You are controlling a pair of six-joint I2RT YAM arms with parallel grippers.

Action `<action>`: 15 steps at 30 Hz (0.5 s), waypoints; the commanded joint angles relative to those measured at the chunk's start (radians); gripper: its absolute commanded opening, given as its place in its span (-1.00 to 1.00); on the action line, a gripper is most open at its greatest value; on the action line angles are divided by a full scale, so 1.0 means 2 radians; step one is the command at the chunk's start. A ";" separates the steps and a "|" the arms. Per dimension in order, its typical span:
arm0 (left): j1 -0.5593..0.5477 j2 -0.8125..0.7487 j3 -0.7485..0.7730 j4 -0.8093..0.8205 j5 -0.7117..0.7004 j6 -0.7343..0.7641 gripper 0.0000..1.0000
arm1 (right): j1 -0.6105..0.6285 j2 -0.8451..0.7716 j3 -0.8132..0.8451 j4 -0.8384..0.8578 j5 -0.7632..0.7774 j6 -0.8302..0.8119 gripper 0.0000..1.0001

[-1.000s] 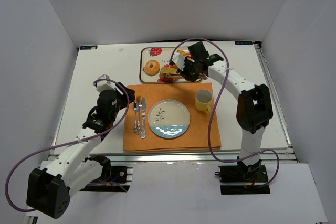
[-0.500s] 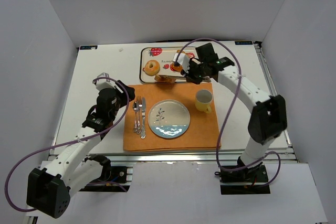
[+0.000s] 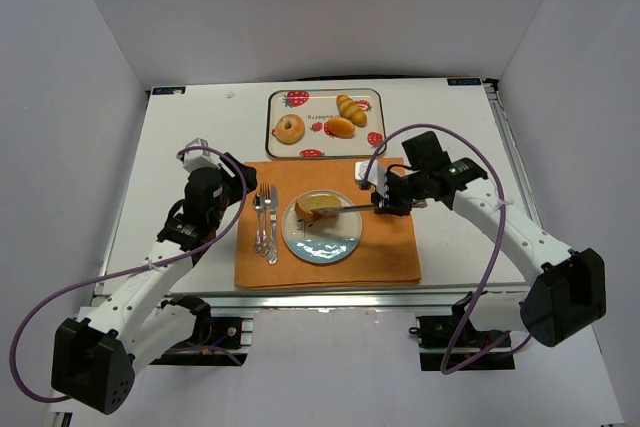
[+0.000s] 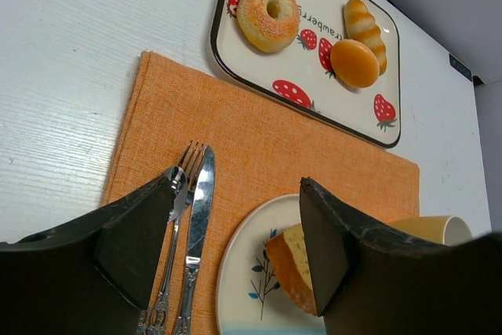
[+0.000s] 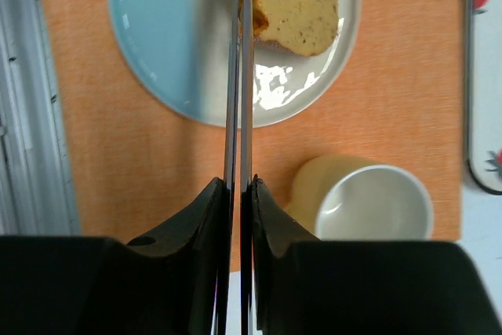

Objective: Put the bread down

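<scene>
**Right gripper** (image 5: 240,187) — my fingers are pressed in on thin metal tongs (image 5: 239,76). The blades are almost together, with their tips at the edge of the bread slice (image 3: 318,208). I cannot tell whether they pinch it.

**Bread slice** — is over the blue-and-white plate (image 5: 157,45), which is on the orange placemat (image 3: 390,259).

**Left gripper** (image 4: 235,186) — my fingers are spread wide, holding nothing, above the fork (image 4: 188,158) and knife (image 4: 200,209).

**Cup** (image 5: 376,205) — sits just beside the plate.

**Tray** (image 4: 235,52) — lies beyond the placemat and carries a donut (image 4: 255,21).
</scene>
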 commanded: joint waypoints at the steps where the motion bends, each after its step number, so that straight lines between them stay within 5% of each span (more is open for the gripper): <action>1: 0.003 -0.001 0.017 0.005 0.002 0.002 0.52 | 0.001 -0.030 -0.017 -0.013 -0.023 -0.027 -0.75; 4: 0.003 -0.002 0.014 0.008 0.004 0.000 0.52 | 0.001 -0.031 -0.027 -0.031 -0.029 -0.036 -0.61; 6: 0.003 -0.004 0.012 0.007 0.004 -0.001 0.52 | 0.001 -0.031 -0.028 -0.042 -0.037 -0.042 -0.35; 15: 0.003 -0.015 0.011 0.000 -0.001 -0.003 0.52 | 0.001 -0.028 -0.005 -0.049 -0.068 -0.031 -0.17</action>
